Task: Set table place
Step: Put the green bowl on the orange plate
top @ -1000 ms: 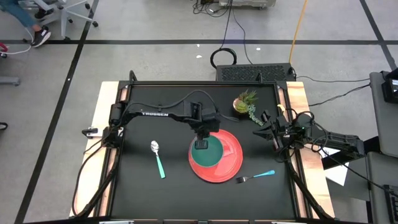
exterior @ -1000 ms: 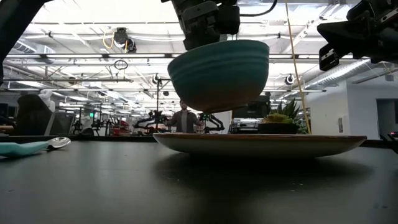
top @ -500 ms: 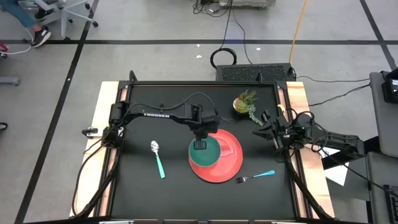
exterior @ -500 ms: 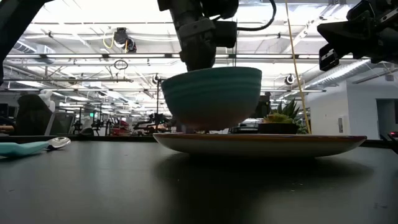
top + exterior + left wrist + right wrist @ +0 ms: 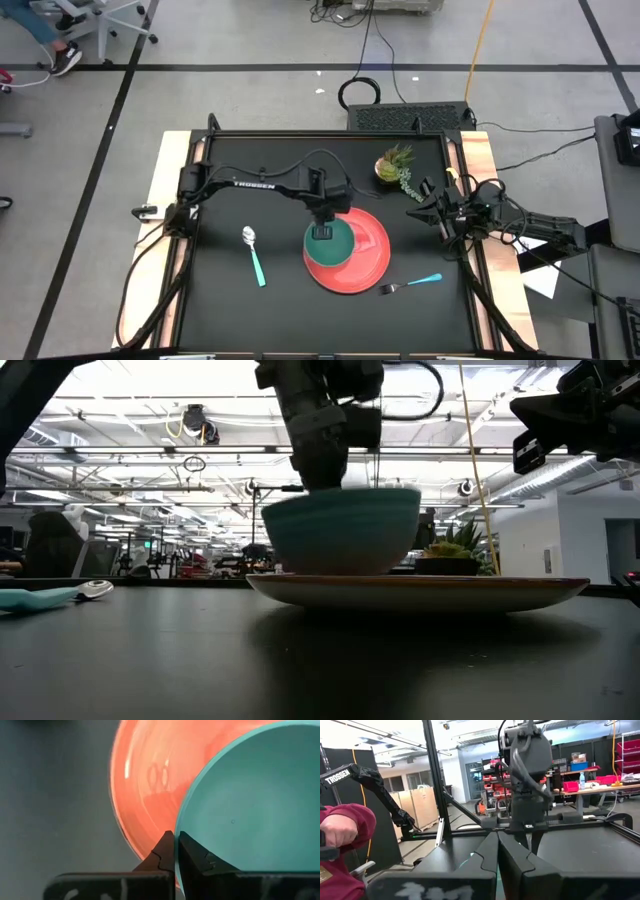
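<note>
The teal bowl [image 5: 330, 246] sits on the left half of the round red plate [image 5: 372, 252]; in the low view the bowl [image 5: 340, 532] stands level with its base down in the plate [image 5: 430, 591]. My left gripper [image 5: 322, 231] stands over the bowl's far rim and is shut on it. The spoon [image 5: 253, 254] lies left of the plate. The fork [image 5: 410, 284] lies near the plate's near right side. My right gripper [image 5: 424, 196] is shut and empty, raised near the table's right edge. My left gripper holds the bowl's rim [image 5: 178, 826], one finger inside the bowl and one outside, the wall pinched between them. The fingers come from above, pointing down. The bowl stands upright and level, its base on the red plate [image 5: 145, 785].
A small potted plant [image 5: 395, 166] stands at the far right of the table, behind the plate. Bare black tabletop [image 5: 250, 200] lies left of and in front of the plate. A person's red sleeve and hand [image 5: 340, 832] show beyond the table in the right wrist view.
My left gripper has gone down with the bowl. The bowl hung tilted and clear above the plate; now it stands level on the plate. The gripper stays shut on the rim.
</note>
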Controlling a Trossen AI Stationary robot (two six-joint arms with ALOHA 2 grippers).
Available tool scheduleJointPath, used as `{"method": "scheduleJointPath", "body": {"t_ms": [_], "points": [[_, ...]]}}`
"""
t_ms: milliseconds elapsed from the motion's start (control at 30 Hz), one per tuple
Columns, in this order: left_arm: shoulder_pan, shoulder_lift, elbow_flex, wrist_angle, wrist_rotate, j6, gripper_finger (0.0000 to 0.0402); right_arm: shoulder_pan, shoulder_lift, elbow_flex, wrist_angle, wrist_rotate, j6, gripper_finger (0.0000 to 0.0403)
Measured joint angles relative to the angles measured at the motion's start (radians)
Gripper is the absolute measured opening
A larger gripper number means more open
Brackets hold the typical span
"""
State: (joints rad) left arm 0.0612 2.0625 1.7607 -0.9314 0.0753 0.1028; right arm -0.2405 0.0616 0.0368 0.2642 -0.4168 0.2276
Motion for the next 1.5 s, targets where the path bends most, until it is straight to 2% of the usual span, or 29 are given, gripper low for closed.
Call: {"method": "scheduleJointPath", "body": {"t_ms": [400,633,1167,1500], "points": [[0.009,0.029,0.0,-0.002,0.004,0.007,0.0008,0.0,0.002,0.0,0.0,0.0,0.0,0.0],[-0.005,0.029,0.0,-0.002,-0.054,0.022,0.0008,0.0,0.002,0.0,0.0,0.0,-0.003,0.0],[-0.012,0.029,0.0,0.003,-0.066,0.033,0.0005,0.0,0.002,0.0,0.0,0.0,-0.003,0.0],[-0.012,0.029,0.0,0.008,-0.069,0.029,0.0027,0.0,0.002,0.0,0.0,0.0,-0.001,0.0]]}}
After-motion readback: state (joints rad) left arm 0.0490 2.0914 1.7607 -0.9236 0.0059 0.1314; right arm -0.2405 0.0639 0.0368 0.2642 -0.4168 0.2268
